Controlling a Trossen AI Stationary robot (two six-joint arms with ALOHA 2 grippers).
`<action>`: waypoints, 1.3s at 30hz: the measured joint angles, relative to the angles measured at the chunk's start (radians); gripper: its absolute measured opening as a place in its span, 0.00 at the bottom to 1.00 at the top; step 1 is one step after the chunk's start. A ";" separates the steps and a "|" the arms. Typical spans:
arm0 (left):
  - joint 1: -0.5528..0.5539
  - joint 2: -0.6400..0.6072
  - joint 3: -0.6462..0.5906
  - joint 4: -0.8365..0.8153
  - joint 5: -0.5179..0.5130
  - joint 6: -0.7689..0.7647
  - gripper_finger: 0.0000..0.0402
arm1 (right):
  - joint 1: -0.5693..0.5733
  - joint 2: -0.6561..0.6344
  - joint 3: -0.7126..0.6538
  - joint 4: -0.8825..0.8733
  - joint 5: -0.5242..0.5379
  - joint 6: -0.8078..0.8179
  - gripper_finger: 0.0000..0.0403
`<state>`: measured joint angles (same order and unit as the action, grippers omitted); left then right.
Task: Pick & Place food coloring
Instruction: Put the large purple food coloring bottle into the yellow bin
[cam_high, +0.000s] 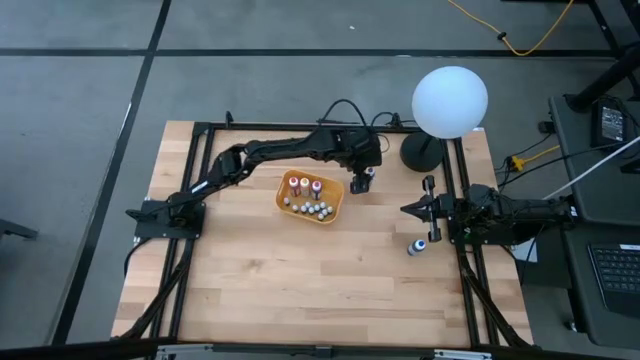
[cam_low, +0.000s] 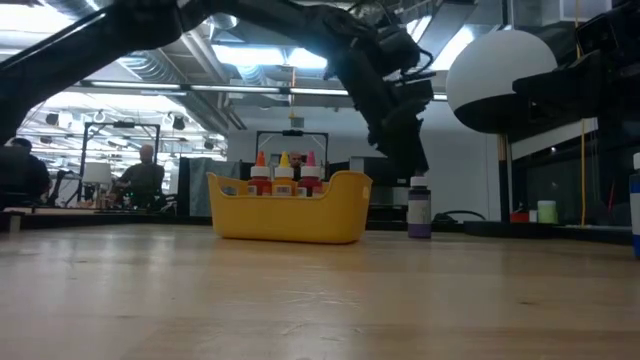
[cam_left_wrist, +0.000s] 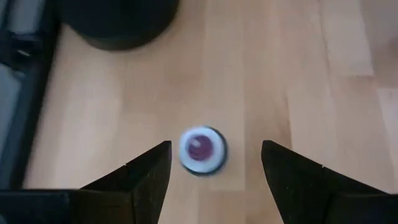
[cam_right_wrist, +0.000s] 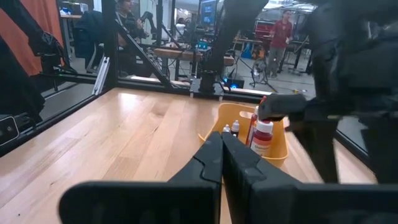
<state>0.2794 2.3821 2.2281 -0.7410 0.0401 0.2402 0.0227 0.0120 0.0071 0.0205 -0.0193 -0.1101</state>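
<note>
Bright, even light — perhaps slight blur

Under me the pale wooden worktop (cam_high: 300, 270) carries the orange tray (cam_high: 331, 212) of bottles, a purple-topped bottle (cam_high: 360, 182) standing just beside it, the dark lamp base (cam_high: 420, 153), and a blue-topped bottle (cam_high: 416, 246) near its right edge.

Left fingers (cam_left_wrist: 149, 180) apart, right fingers (cam_right_wrist: 222, 163) together
</note>
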 joint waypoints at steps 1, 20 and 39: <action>0.001 0.005 0.000 -0.006 0.012 0.002 0.61 | 0.000 0.000 0.000 0.000 0.000 0.000 0.02; 0.011 0.060 0.000 0.030 0.052 0.024 0.41 | 0.000 0.000 0.000 0.000 0.000 0.000 0.02; -0.015 -0.030 0.108 -0.041 0.109 -0.036 0.29 | 0.000 0.000 0.000 0.000 0.000 0.000 0.02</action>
<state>0.2644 2.3524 2.3359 -0.7824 0.1491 0.2040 0.0229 0.0120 0.0069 0.0206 -0.0193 -0.1102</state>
